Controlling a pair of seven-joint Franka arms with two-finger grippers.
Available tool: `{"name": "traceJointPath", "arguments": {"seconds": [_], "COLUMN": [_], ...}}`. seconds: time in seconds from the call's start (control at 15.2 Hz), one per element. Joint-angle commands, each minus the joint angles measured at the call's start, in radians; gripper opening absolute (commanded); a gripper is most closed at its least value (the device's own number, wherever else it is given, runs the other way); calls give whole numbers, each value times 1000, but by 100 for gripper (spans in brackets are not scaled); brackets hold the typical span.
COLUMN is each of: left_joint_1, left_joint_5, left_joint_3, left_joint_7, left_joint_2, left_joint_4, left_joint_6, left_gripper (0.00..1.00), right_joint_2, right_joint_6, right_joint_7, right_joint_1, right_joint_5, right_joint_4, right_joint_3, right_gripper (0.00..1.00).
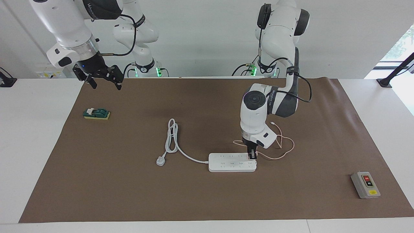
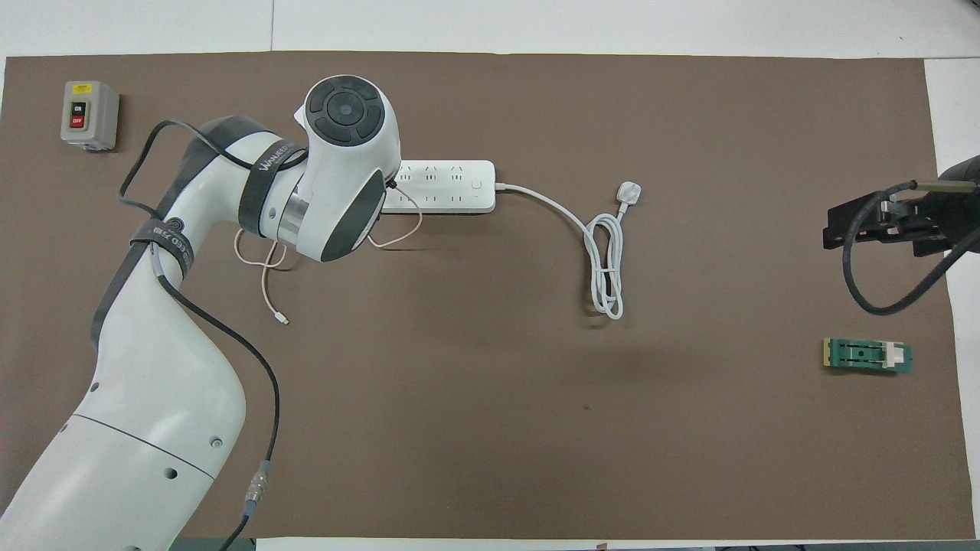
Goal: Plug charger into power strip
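The white power strip (image 1: 231, 162) (image 2: 452, 186) lies flat in the middle of the brown mat. My left gripper (image 1: 252, 156) points straight down onto the strip's end toward the left arm's end of the table. It is shut on the charger, whose cube is almost hidden between the fingers. The charger's thin pink cable (image 1: 284, 145) (image 2: 264, 268) trails in loops on the mat nearer to the robots. In the overhead view the left wrist covers the gripper. My right gripper (image 1: 103, 82) (image 2: 834, 229) waits open in the air over the mat's edge at the right arm's end.
The strip's thick white cord (image 1: 171, 136) (image 2: 605, 268) is coiled beside it and ends in a three-pin plug (image 1: 160, 160) (image 2: 629, 191). A grey button box (image 1: 365, 185) (image 2: 89, 115) sits at the left arm's end. A green part (image 1: 96, 114) (image 2: 867, 356) lies under the right gripper.
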Motion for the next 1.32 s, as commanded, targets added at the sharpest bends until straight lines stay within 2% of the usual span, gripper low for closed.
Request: {"name": "traceJointPath", "arguments": {"seconds": [0.0, 1.25], "left_joint_1": [-7, -14], "left_joint_5": [15, 12], "left_joint_3": [3, -3], "left_joint_7": [5, 13], "left_joint_2": [-25, -43], "left_joint_4": [-63, -113], "left_joint_6": [24, 60], "left_gripper": [0, 0], "right_joint_2": [-17, -17], "right_joint_6": [0, 0], "right_joint_7": [-19, -19], "right_joint_1": [-20, -20], "right_joint_5": [-13, -13], "right_joint_4": [-18, -18], "right_joint_3": [16, 16], "right_gripper": [100, 100]}}
